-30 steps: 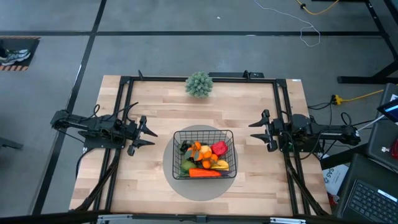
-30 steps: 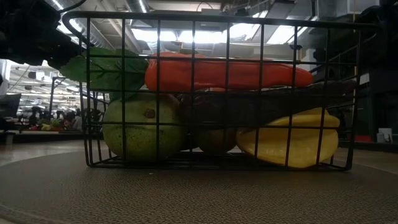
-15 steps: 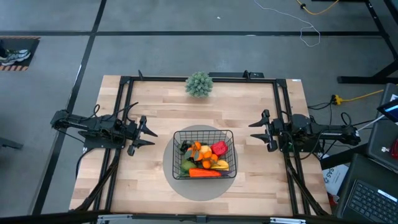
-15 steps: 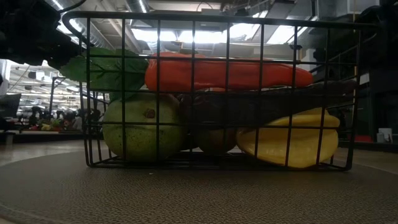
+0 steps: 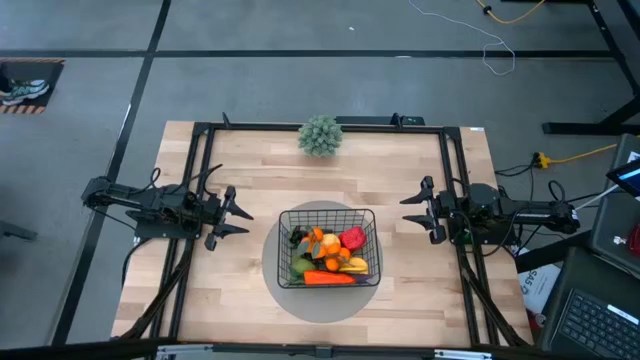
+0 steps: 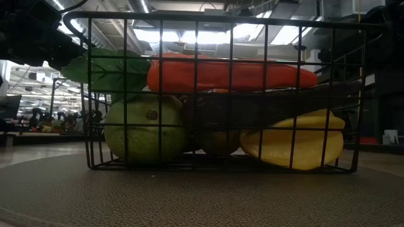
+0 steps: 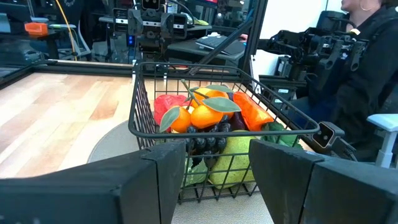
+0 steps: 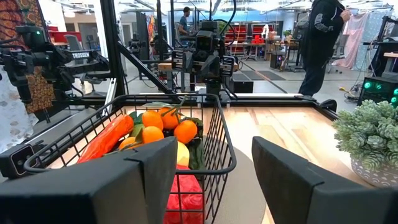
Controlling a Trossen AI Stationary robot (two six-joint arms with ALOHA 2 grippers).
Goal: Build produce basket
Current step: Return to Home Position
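Left gripper (image 5: 243,220) and right gripper (image 5: 408,212) sat open and empty, one on each side of the basket (image 5: 327,212). To finish well, they needed to park without bumping it.

Robotics lab — loose floor cables (image 5: 497,52), a laptop (image 5: 600,322), gear-crowded benches (image 7: 186,46) beyond.

Left arm (image 5: 140,205): stretched low and level over the left side of the counter (image 5: 250,160), wrist pointing toward the centre. Left gripper (image 5: 243,214): fingers (image 7: 163,180) partly open. Right arm (image 5: 520,215): mirrored pose on the right side, level, pointing inward. Right gripper (image 5: 408,211): fingers (image 8: 155,180) about half open. The two grippers face each other, well apart.
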